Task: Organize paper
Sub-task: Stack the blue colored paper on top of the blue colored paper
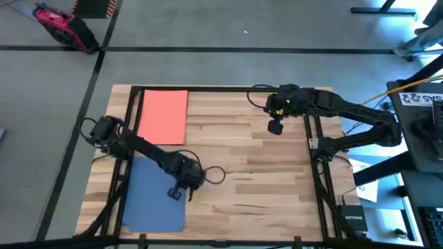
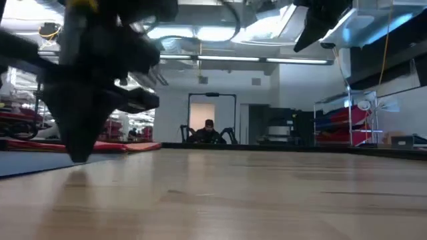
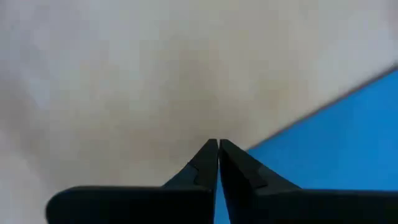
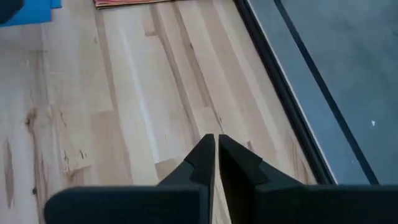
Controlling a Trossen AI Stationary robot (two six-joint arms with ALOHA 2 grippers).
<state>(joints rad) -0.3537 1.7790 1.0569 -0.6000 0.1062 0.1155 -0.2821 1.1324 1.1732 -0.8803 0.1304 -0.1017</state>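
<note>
A flat blue sheet of paper (image 1: 154, 195) is seen lying on the pale wooden counter (image 1: 263, 173), near the front left corner. It is a thin rectangle with a dull, smooth face. An orange sheet of paper (image 1: 164, 116) of the same shape is laid farther back on the left side, close to the black frame (image 1: 131, 104) at the counter's edge. The two sheets are set near each other, one behind the other.

The left hand (image 1: 178, 192) is held low over the right edge of the blue sheet. Its two dark pointed fingers (image 3: 202, 163) are pressed together, and nothing is seen pinched between them. In the left wrist view, the straight blue edge is seen meeting bare wood just past the tips.

The right hand (image 1: 276, 127) is held over bare wood near the back of the counter, well apart from both sheets. Its fingers (image 4: 202, 158) are pressed together too, with nothing between them. Long boards with brown grain lines are seen under it.
</note>
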